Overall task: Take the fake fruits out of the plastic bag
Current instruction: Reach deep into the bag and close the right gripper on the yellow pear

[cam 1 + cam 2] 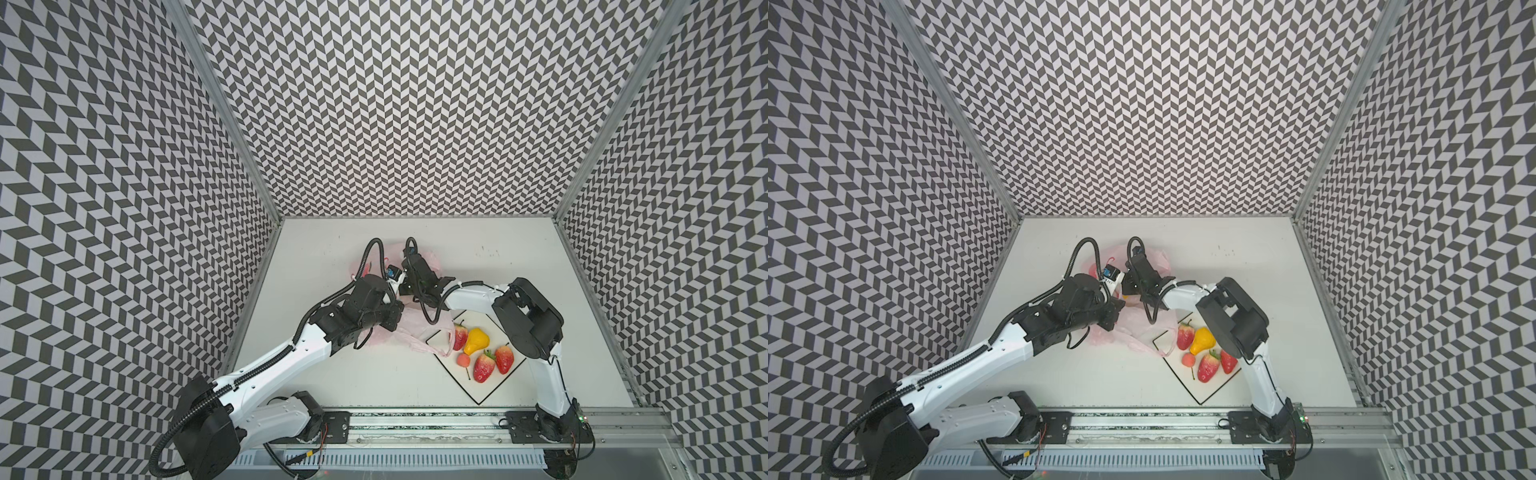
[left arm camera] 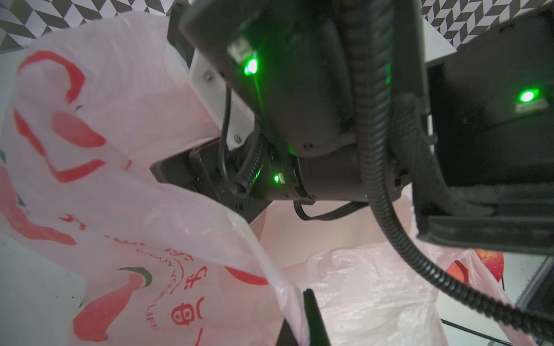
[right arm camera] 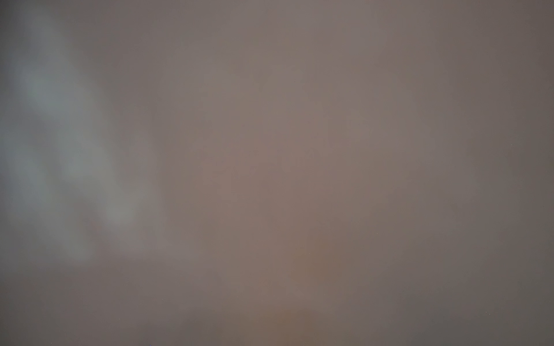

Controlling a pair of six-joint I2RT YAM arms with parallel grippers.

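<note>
Plastic bag (image 2: 126, 209) film, nearest the lens, is pinched in the clenched left tool (image 2: 301, 317); judged light, limp, slippery, best held at its rim. Right tool is hidden inside it: state cannot be told. One handle (image 1: 440, 347) overlaps the board (image 1: 480, 390); five fake fruits (image 1: 477, 338) rest on it. Red print apparently reads "ENJOY YOUR LIFE", mirrored.

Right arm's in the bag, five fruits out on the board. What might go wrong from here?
1. The right arm reaches deep into the bag and its wrist view is pure blur, so it may pinch film instead of fruit.
2. The bag's handle lies on the board right beside a strawberry; tugging the bag may sweep fruit off.
3. The left gripper pinches only thin film, which may slip or tear.
</note>
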